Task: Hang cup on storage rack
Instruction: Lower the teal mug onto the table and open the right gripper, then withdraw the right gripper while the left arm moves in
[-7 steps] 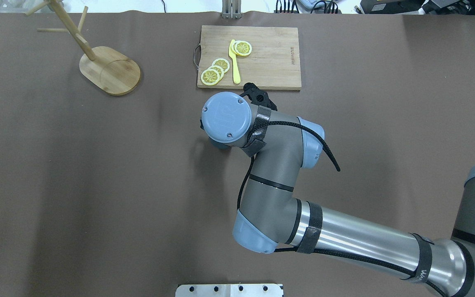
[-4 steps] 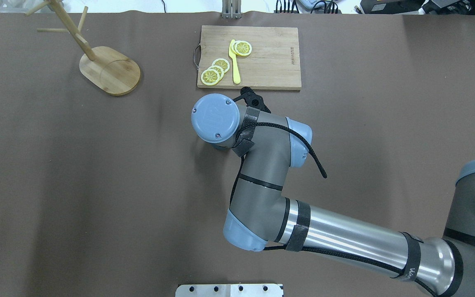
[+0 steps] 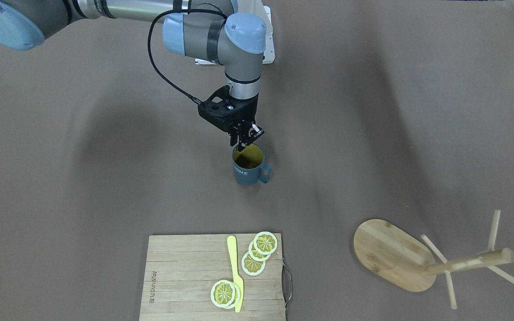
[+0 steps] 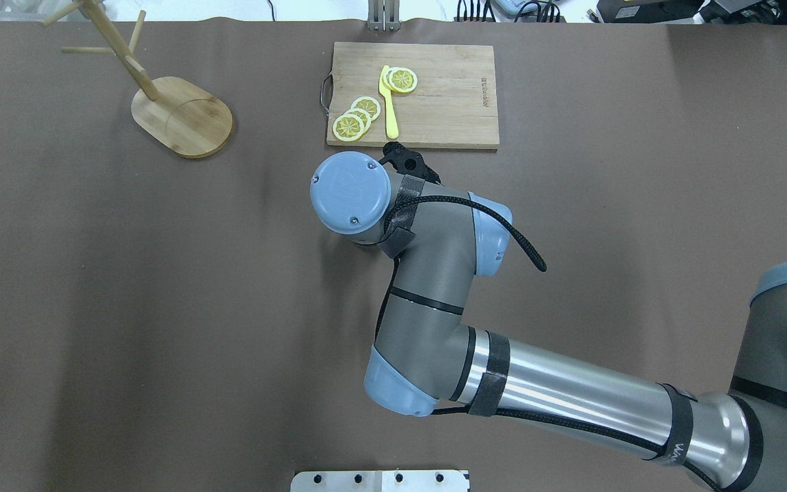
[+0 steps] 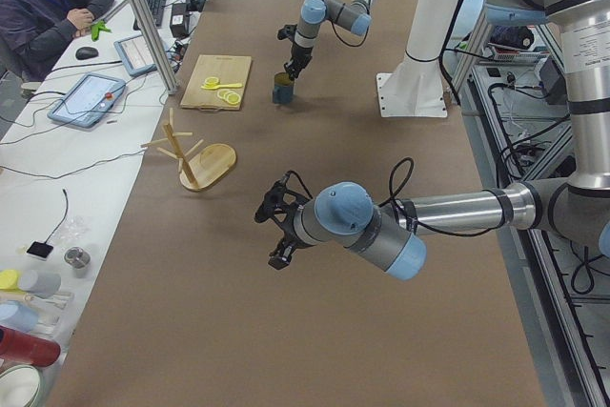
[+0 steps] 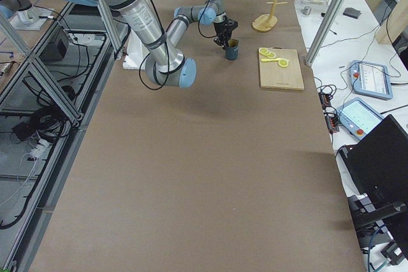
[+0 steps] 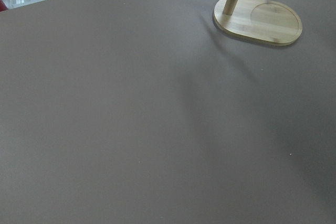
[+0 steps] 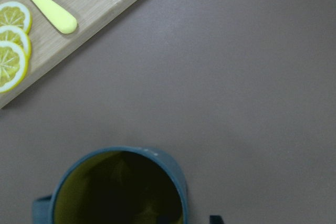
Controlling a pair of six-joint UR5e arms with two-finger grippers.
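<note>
Directly beneath the right end effector (image 3: 247, 139) — fingers narrow at the rim, clamped or not I cannot tell — stands the cup (image 3: 247, 171) on the desk (image 3: 105, 178), so letting go of the rim seems the step in hand, with a lift still to come toward the storage rack (image 3: 391, 254) well off to its left, handle onto a peg.

Bright, even overhead light; soft broad shadows on table (image 3: 417, 89); wrist views perhaps slightly soft.

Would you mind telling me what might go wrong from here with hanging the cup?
The right pincer sits only at the rim of the cup, so a thin grip may slip or tip it.
The rack stands far off toward the robot's left, so the carry is long.
Its pegs are thin, and the handle must thread one exactly; a miss could topple it.
</note>
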